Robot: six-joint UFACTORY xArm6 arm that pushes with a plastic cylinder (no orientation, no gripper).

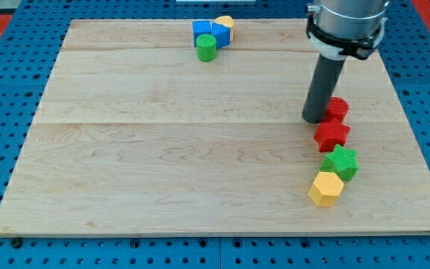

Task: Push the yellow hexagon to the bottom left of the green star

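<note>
On the wooden board (200,164), my tip (316,119) stands at the view's right, planted just left of a red block (337,108) of rounded shape and touching or all but touching it. I carry no pincer here: the arm ends in a plain dark rod (325,86), so nothing opens, closes or holds anything.

Below the tip a line of blocks runs toward the view's bottom: a red star (332,134), then the green star (340,162), then the yellow hexagon (326,187). The yellow hexagon lies just below and slightly left of the green star, the two touching or nearly so. The tip stands well above both, with the red star between.

Near the view's top, left of centre, a second cluster sits together: a blue cube (202,32), a blue block (219,36) of unclear shape beside it, a yellow block (225,23) behind that, and a green cylinder (206,48) in front. A blue pegboard (6,112) surrounds the board.
</note>
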